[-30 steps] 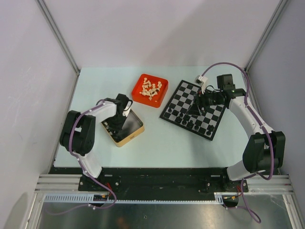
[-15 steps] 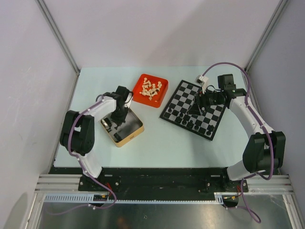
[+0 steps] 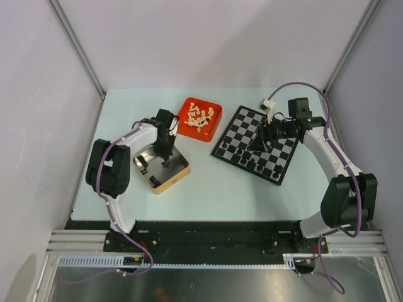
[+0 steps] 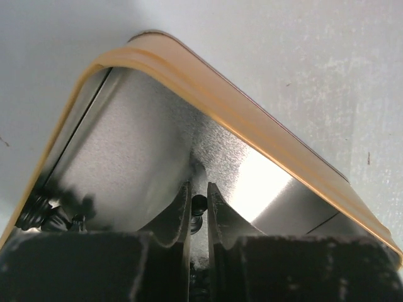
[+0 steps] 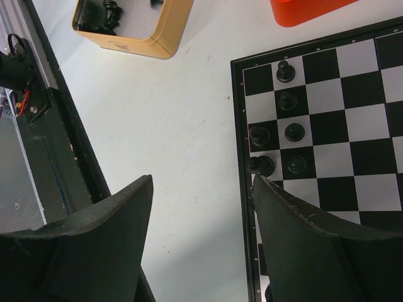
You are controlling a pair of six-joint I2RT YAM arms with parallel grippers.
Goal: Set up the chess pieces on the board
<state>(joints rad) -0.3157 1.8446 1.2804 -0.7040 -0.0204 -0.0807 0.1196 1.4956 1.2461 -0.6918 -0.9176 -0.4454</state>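
Note:
My left gripper (image 3: 165, 155) is down inside the gold-rimmed tin (image 3: 171, 183) and is shut on a small black pawn (image 4: 199, 204), whose round head shows between the fingertips (image 4: 183, 196). More black pieces (image 4: 45, 214) lie in the tin's left corner (image 3: 143, 165). My right gripper (image 3: 259, 143) is open and empty, held above the board (image 3: 243, 122) at its near-left edge (image 5: 237, 157). Several black pieces (image 5: 286, 98) stand on the board's squares along that edge (image 3: 247, 162).
A red tray (image 3: 189, 130) holding several cream pieces (image 3: 200, 117) stands between tin and board. The tin (image 5: 133, 41) and the tray's corner (image 5: 308, 9) show in the right wrist view. Bare table lies between tin and board.
My left gripper has shifted across the tin toward its far right side and now holds a pawn. The right arm has not moved.

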